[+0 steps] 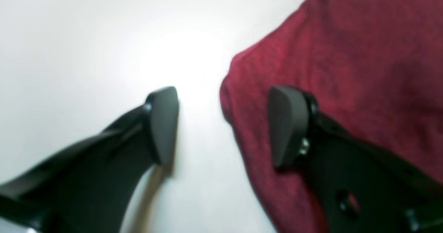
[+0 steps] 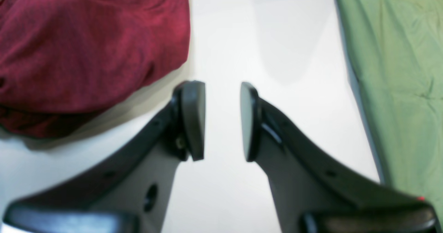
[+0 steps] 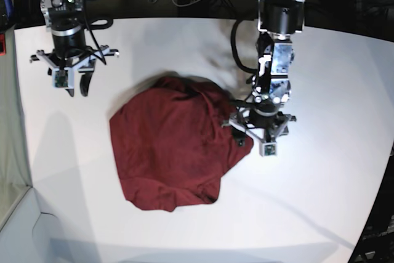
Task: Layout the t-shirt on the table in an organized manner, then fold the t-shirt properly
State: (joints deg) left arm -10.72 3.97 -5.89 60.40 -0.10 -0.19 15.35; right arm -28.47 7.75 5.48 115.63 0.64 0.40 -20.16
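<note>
The left hand (image 1: pixel 221 125) stands released, jaws straddling the t-shirt (image 3: pixel 169 155) edge, one pad on cloth, one on bare worktop (image 3: pixel 320 201). The right hand (image 2: pixel 221 120) hangs apart, jaws parted and empty. The t-shirt lies crumpled mid-worktop. Soft, thin and limp, it probably wants pinching at a hem. Sleeves and collar are lost in folds.

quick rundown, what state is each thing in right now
t-shirt: crumpled in a loose heap on the table, not spread flat, not folded
left hand: open, straddling the shirt's edge, one finger over fabric, one over bare table
right hand: open, empty, over bare table beside the shirt
table: white, bears the shirt
</note>
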